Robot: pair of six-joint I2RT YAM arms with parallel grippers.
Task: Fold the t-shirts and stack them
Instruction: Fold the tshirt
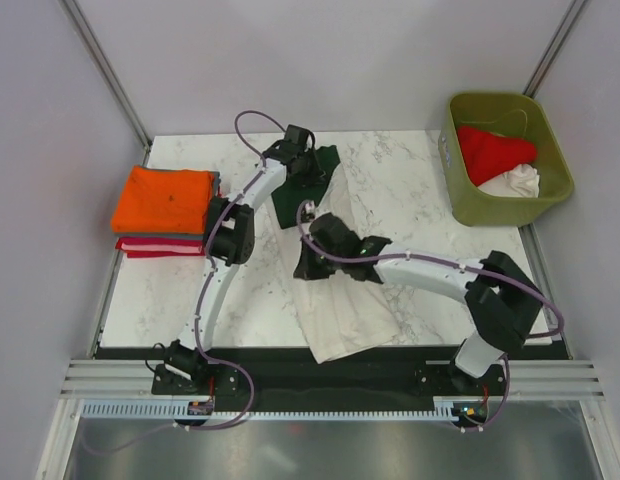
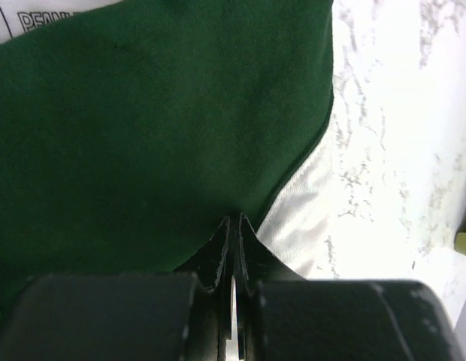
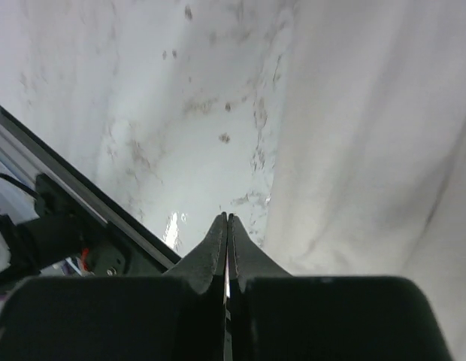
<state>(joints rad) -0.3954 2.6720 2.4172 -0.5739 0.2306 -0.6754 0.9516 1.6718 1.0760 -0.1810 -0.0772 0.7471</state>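
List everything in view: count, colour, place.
cream t-shirt: 1, cream with dark green sleeves, spread mid-table
folded stack: 1, orange on top, red at the bottom, table's left edge
bin: 1, olive green, far right corner
red garment: 1, red, in the bin
white garment: 1, white, in the bin beside the red one
table: 1, white marble
left gripper: 1, black, shut on the cream t-shirt's green sleeve
right gripper: 1, black, shut, at the shirt's left edge

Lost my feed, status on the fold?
Left gripper shut on cream tee at green sleeve. Right gripper shut beside its edge, grip unclear. Nothing blocking.
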